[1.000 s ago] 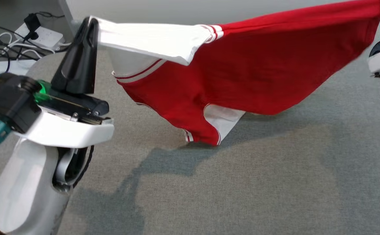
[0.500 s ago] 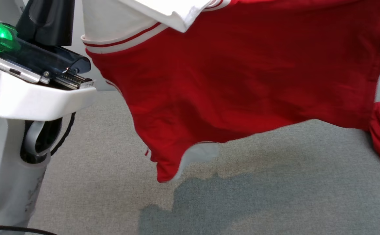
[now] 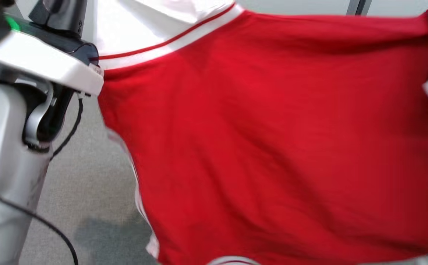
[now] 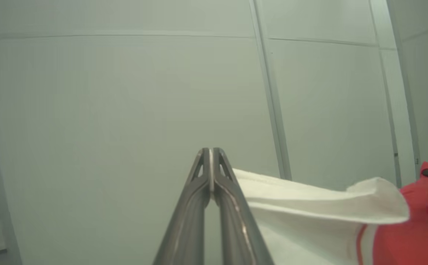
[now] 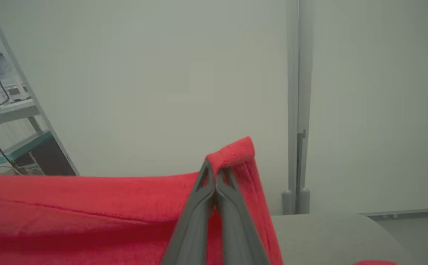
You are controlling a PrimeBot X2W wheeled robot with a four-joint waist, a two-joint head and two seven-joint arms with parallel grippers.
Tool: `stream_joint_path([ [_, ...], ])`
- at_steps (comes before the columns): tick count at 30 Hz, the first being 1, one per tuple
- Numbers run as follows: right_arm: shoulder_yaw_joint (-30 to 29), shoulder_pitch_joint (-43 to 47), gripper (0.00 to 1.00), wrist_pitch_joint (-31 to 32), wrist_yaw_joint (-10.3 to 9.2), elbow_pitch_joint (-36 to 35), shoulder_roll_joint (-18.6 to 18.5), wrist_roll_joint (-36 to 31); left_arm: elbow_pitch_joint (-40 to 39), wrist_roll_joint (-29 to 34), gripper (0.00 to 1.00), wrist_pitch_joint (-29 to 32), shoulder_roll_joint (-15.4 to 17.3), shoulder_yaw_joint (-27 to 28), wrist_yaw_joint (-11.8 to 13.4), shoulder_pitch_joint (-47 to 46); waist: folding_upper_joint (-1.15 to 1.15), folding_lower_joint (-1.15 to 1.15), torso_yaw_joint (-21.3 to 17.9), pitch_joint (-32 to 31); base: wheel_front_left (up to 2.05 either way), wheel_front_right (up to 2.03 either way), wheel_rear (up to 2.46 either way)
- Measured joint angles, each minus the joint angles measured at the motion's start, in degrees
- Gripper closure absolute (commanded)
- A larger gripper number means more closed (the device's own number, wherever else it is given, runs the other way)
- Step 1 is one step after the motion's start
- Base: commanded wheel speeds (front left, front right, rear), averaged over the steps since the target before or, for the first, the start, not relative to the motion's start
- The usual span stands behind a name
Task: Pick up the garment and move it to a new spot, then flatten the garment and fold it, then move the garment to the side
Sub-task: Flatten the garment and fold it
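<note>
The garment (image 3: 258, 140) is a red shirt with white, red-striped sleeves, hanging spread out in the air between my two grippers in the head view. My left gripper (image 4: 211, 152) is shut on the white sleeve (image 4: 309, 206), whose cloth runs off to the right of the fingers. My right gripper (image 5: 215, 173) is shut on a bunched red corner of the garment (image 5: 88, 209). In the head view the left wrist (image 3: 41, 62) is at the upper left and the right gripper is a blur at the right edge. The garment's lower edge is cut off by the frame.
The grey cloth-covered table (image 3: 88, 176) lies below the garment, and its rounded edge (image 5: 328, 235) appears in the right wrist view. Pale wall panels stand behind. A shelf with cables (image 5: 11, 110) is off to the far left.
Both arms have raised the garment well off the table; a second ago its lowest sleeve hung nearer the cloth surface. The head view has shifted too, and the shirt now hangs close before it.
</note>
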Motion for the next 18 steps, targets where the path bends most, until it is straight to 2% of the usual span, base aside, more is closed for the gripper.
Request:
stream_joint_path([
  [3, 3.83, -6.45, 1.0, -4.11, 0.0, 13.41, 2.66, -4.25, 15.19, 4.59, 1.0, -4.05, -0.36, -3.0, -2.43, -5.59, 0.0, 0.0, 0.21, 1.31, 0.0, 0.0, 0.0],
  [5, 4.71, -13.3, 1.0, -11.1, 0.02, 21.46, 3.59, -7.39, 24.94, 6.92, 1.0, -8.62, -2.15, -4.05, -3.3, -11.75, 0.0, 0.0, 0.73, 1.6, 0.0, 0.0, 0.0],
  [7, 5.16, -20.4, 1.0, -18.18, 0.02, 27.19, 3.99, -8.57, 31.16, 8.38, 1.0, -14.52, -4.33, -4.44, -4.19, -18.21, 0.0, 0.0, 1.47, 1.52, 0.0, 0.0, 0.0],
  [9, 5.91, -26.61, 1.0, -23.5, 0.02, 31.93, 3.87, -9.94, 34.37, 8.94, 1.0, -17.42, -5.93, -4.58, -5.52, -24.51, 0.0, 0.0, 2.07, 1.69, 0.0, 0.0, 0.0],
  [12, 8.02, -31.67, 1.0, -25.95, 0.02, 38.87, 2.72, -11.02, 36.42, 8.59, 1.0, -18.58, -7.38, -5.32, -7.12, -29.62, 0.0, 0.0, 2.57, 2.9, 0.0, 0.0, 0.0],
  [15, 9.55, -31.25, 1.0, -26.97, 0.02, 45.76, 1.44, -11.34, 38.15, 5.71, 1.0, -18.6, -8.75, -7.75, -7.3, -27.63, 0.0, 0.0, 3.16, 4.71, 0.0, 0.0, 0.0],
  [18, 9.9, -28.25, 1.0, -29.24, 0.02, 51.02, 0.99, -11.05, 38.77, 1.46, 1.0, -18.58, -8.75, -13.3, -7.31, -20.73, 0.0, 0.0, 3.67, 6.85, 0.0, 0.0, 0.0],
])
